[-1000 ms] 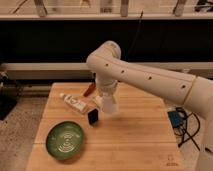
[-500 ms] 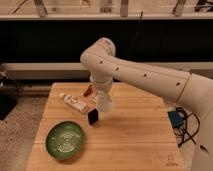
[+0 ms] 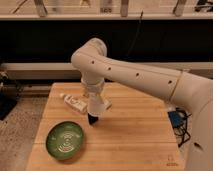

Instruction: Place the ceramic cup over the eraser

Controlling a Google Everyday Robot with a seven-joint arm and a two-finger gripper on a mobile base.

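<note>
A round green plate (image 3: 65,140) with concentric rings is seen at about 8 o'clock on the pale wooden table (image 3: 135,140); nothing is held in it. Toward 10 o'clock of the table's middle a white tube-like packet (image 3: 74,103) is laid flat and slanted. Just right of it, near the centre, the smooth white tapered cup (image 3: 94,105) is held upright under the gripper (image 3: 94,100), whose grip cannot be made out behind the wrist. Below the cup's lower end the small black eraser (image 3: 92,119) is partly shown, at 6 o'clock of the cup and seemingly touching it. A flat white pad (image 3: 105,104) is glimpsed at the cup's 3 o'clock. The glossy cream arm (image 3: 145,80) is stretched away to the right. Compared with half a second earlier, the cup has been carried left and set above the eraser, which formerly stood clear beside it.
</note>
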